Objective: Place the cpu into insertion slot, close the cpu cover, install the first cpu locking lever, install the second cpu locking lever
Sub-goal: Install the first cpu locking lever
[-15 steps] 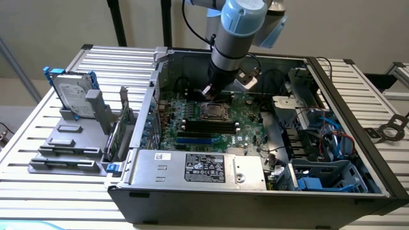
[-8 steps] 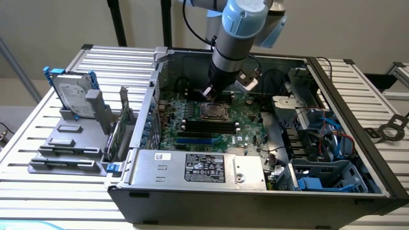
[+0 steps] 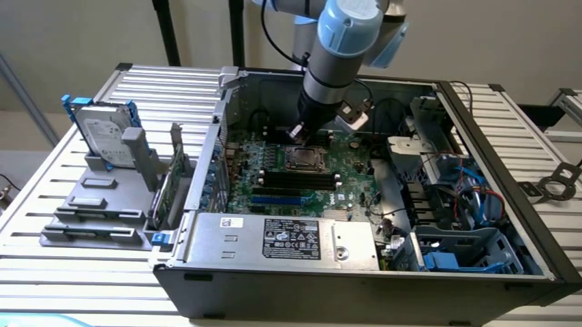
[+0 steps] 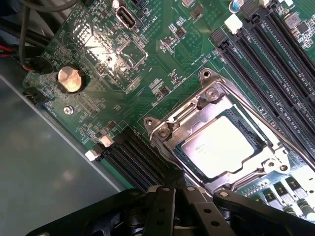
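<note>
Gripper (image 3: 298, 133): fingers closed together, nothing held | cpu (image 4: 220, 147): seated in insertion slot (image 3: 303, 159) under cpu cover (image 4: 170, 129) | relation: socket lies just near-side of gripper, below it.

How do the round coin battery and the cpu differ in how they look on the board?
The coin battery is round, while the cpu is square. The battery looks golden and sits bare in a small dark holder; the cpu has a silvery top with printed text and lies inside the metal frame of the cpu cover. Both are flat, shiny metal parts on the green motherboard.
</note>
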Motion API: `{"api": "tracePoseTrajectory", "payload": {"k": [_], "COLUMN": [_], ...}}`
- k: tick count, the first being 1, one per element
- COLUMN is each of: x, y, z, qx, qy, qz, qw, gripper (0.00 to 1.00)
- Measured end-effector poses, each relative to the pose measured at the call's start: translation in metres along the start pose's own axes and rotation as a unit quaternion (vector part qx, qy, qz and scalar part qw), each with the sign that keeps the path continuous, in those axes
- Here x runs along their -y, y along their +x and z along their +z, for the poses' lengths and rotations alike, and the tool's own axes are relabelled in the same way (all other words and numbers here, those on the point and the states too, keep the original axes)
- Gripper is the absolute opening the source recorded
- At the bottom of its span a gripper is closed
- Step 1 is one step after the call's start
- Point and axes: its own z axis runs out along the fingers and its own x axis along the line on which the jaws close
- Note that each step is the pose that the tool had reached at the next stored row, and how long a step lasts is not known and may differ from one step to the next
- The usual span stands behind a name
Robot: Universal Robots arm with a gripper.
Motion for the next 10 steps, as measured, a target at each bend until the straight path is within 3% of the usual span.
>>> {"api": "tracePoseTrajectory", "payload": {"k": [10], "x": [-0.0066], "y": [0.0058], "z": [0.0007], "qx": [0.0013], "qy": [0.0007], "qz": [-0.004], "qw": [1.0000], "gripper": [0.11]}}
